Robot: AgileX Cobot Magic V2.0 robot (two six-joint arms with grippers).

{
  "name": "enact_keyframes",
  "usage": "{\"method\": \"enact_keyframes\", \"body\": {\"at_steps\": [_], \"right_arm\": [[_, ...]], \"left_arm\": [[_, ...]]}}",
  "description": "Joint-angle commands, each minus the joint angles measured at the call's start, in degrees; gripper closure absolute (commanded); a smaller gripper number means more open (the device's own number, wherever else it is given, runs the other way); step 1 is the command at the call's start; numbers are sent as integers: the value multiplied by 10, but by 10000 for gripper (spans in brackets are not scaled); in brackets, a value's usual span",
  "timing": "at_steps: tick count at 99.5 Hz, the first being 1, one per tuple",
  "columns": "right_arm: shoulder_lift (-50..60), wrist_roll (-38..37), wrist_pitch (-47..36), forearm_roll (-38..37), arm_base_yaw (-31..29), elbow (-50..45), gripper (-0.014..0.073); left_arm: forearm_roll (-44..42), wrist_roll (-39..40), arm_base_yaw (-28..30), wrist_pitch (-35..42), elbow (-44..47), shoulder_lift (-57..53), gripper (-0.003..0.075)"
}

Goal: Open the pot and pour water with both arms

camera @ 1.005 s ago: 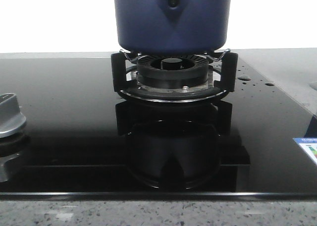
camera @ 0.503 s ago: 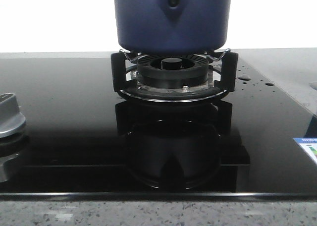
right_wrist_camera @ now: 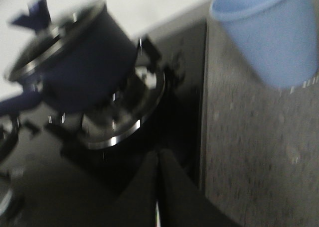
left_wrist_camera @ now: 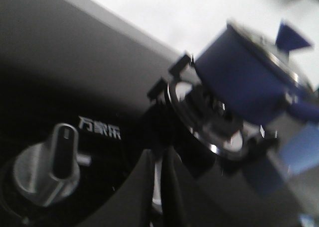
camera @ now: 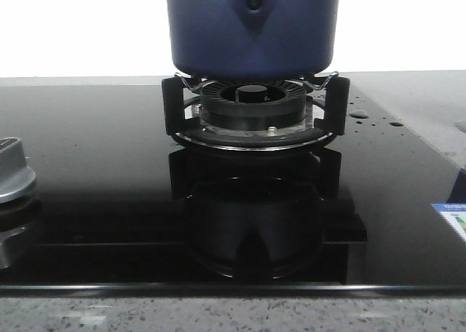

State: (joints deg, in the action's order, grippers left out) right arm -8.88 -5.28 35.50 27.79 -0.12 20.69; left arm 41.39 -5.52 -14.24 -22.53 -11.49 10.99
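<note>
- On the black ribbed burner ring (camera: 253, 99) at the back of the glossy black glass cooktop (camera: 95, 172), your large dark navy-blue cylindrical pot (camera: 253, 30) sits on the black pan supports (camera: 172, 105), its shield-shaped handle mount with one rivet facing the front camera.
- In the left wrist view you see the pot (left_wrist_camera: 239, 77) with its lid on, a blue knob on top of the lid, and a silver control knob (left_wrist_camera: 49, 165) set into the cooktop beside white printed characters.
- Your left gripper (left_wrist_camera: 158, 187) hangs over the glass near that knob, well apart from the pot; its dark fingers stand nearly together with only a thin slit between them, holding nothing.
- Your right gripper (right_wrist_camera: 158, 187) has its fingers pressed together too, empty, above the cooktop's edge by the grey speckled counter (right_wrist_camera: 259, 152).
- A light blue plastic cup (right_wrist_camera: 269, 33) stands on that counter, beside the pot (right_wrist_camera: 75, 67).
- Water droplets (camera: 358, 114) dot the glass to the right of the burner.
</note>
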Motion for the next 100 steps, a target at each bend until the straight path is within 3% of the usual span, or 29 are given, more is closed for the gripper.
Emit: {"method": "enact_keyframes", "body": {"at_steps": [1, 22, 36, 49, 61, 82, 91, 100], "right_arm": [[-52, 2, 50, 1, -4, 57, 665], [-132, 12, 213, 11, -4, 152, 665], [-140, 78, 234, 76, -4, 190, 665], [-140, 157, 243, 164, -4, 200, 665], [-140, 280, 236, 237, -4, 200, 665], [-140, 457, 148, 236, -4, 200, 665], [-140, 491, 97, 236, -4, 200, 661], [-140, 494, 54, 236, -4, 200, 594]], "left_arm": [[10, -67, 0, -60, -67, 63, 739], [185, -295, 0, -238, -168, 185, 738], [373, -450, 0, -342, -215, 257, 738], [493, -532, 0, -404, -246, 319, 738], [504, -582, 0, -436, -285, 376, 738], [500, -738, 0, -438, -347, 462, 729], [492, -815, 0, -433, -371, 489, 655], [491, -860, 0, -402, -389, 509, 511]]}}
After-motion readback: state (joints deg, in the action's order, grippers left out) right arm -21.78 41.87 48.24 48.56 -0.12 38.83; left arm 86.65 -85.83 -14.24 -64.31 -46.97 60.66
